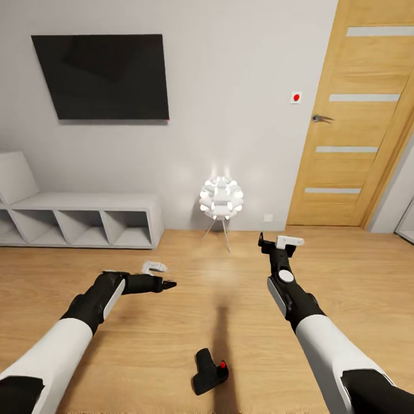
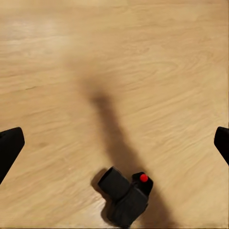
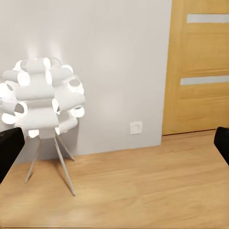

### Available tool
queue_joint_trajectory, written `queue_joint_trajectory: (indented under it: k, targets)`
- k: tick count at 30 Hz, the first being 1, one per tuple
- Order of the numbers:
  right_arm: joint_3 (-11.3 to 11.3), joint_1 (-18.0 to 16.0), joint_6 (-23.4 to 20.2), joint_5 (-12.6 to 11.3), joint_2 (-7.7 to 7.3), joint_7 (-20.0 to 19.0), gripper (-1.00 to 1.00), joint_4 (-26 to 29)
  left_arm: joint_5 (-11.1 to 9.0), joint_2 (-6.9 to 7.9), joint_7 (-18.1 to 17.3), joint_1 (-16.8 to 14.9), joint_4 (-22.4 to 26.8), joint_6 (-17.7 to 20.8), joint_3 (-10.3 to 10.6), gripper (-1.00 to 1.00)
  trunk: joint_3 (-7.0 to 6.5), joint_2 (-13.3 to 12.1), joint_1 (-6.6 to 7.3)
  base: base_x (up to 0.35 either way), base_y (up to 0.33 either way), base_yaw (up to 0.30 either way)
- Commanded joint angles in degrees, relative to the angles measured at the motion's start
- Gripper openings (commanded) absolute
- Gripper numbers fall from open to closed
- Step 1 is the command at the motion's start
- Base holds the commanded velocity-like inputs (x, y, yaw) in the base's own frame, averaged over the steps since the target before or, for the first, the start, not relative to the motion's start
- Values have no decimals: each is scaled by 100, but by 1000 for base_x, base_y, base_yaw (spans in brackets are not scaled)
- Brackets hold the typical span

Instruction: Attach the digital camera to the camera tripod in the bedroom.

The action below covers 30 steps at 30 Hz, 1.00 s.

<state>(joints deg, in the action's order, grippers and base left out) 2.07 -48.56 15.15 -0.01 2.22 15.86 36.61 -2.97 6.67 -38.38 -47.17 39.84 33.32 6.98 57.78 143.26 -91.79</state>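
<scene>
The digital camera [image 1: 210, 371] lies on the wood floor [image 1: 172, 333] between the arms, untouched. Left pincer [image 1: 168, 284] hangs wide above it; right pincer [image 1: 270, 240] spreads wide toward the ball lamp [image 1: 221, 198]. Risk: a skewed grab could nudge that bulging body away.

The digital camera [image 1: 209, 372] is lying on the wood floor [image 1: 172, 339] between both arms, the lit lamp [image 1: 221, 198] standing beyond.
</scene>
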Motion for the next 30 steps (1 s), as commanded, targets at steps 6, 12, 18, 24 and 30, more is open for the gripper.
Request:
queue_joint_trajectory:
  k: [6, 12, 18, 24, 30]
  targets:
    - [85, -5, 21, -4, -8, -55, 100, -5, -36, 14, -204, -3, 191, 44, 564, 100, 139, 11, -14, 0, 0, 0]
    - [106, -5, 23, 9, -10, -429, 100, -67, -37, 160, -833, -3, 672, 419, 853, 100, 272, 19, -29, 0, 0, 0]
    - [103, -5, 23, 10, -27, -739, 100, -89, -32, 277, -1248, -3, 728, 506, 916, 100, 405, 27, -45, 0, 0, 0]
    - [96, -5, 24, 0, -140, -1471, 100, -98, -29, 492, -1820, -3, 740, 483, 996, 100, 538, 35, -60, 0, 0, 0]
    - [74, -5, 17, -31, -504, -3206, 100, -101, -29, 644, -2121, -3, 745, 185, 1026, 100, 671, 43, -76, 0, 0, 0]
